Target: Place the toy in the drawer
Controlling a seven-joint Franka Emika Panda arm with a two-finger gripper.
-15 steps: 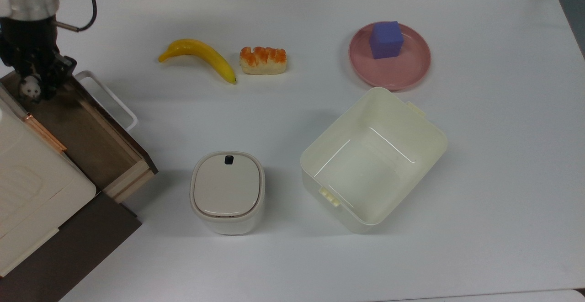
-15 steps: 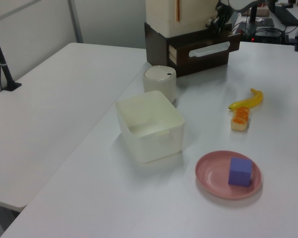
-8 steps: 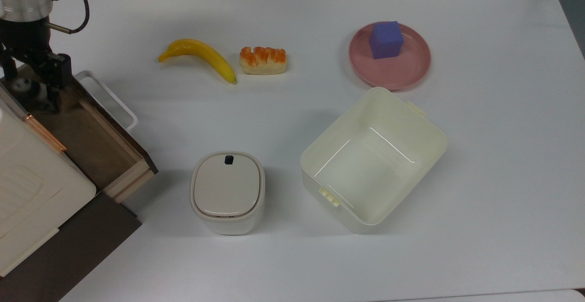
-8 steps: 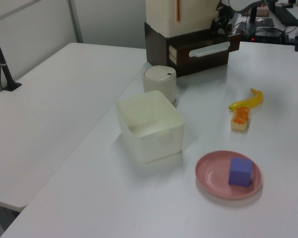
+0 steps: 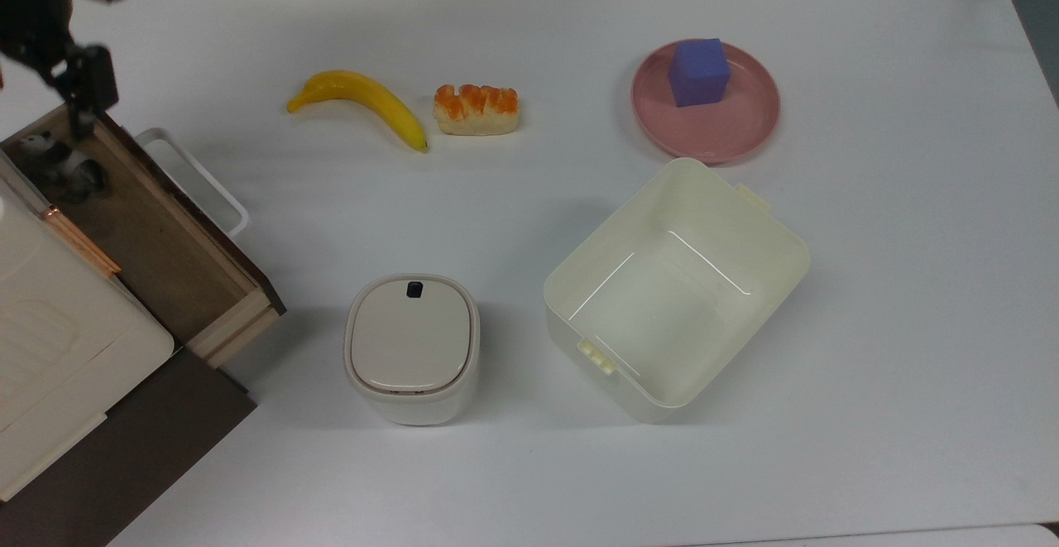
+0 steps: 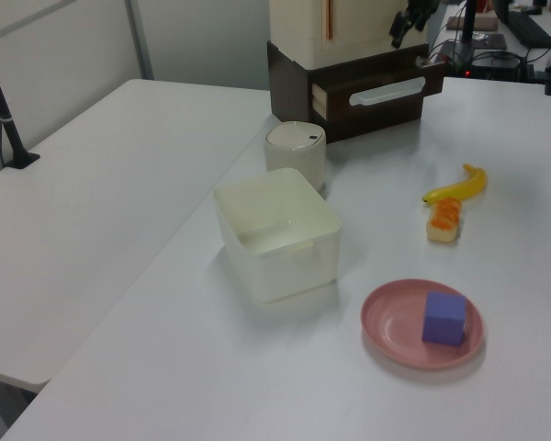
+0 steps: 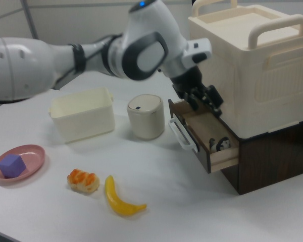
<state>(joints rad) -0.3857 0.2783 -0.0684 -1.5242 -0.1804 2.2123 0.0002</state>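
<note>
The toy [image 5: 51, 155], a tiny black-and-white panda, lies on the brown bottom of the open drawer [image 5: 149, 232] near its back end; in the right view the toy [image 7: 222, 144] rests by the drawer's [image 7: 204, 126] near side wall. My gripper [image 5: 45, 92] hangs above that end of the drawer, open, holding nothing and apart from the toy. In the right view the gripper [image 7: 205, 100] is just over the drawer's rim beside the cream box. The left view has the gripper [image 6: 407, 22] above the drawer's dark front [image 6: 378, 90].
A cream box [image 5: 50, 340] sits on the cabinet over the drawer. On the table are a banana [image 5: 364, 104], an orange-topped bread piece [image 5: 477, 110], a pink plate [image 5: 711, 137] with a purple cube [image 5: 700, 71], a cream bin [image 5: 790, 237] and a lidded white canister [image 5: 412, 348].
My gripper let go of the toy, opened and rose away from the drawer. The toy now lies on the drawer's bottom.
</note>
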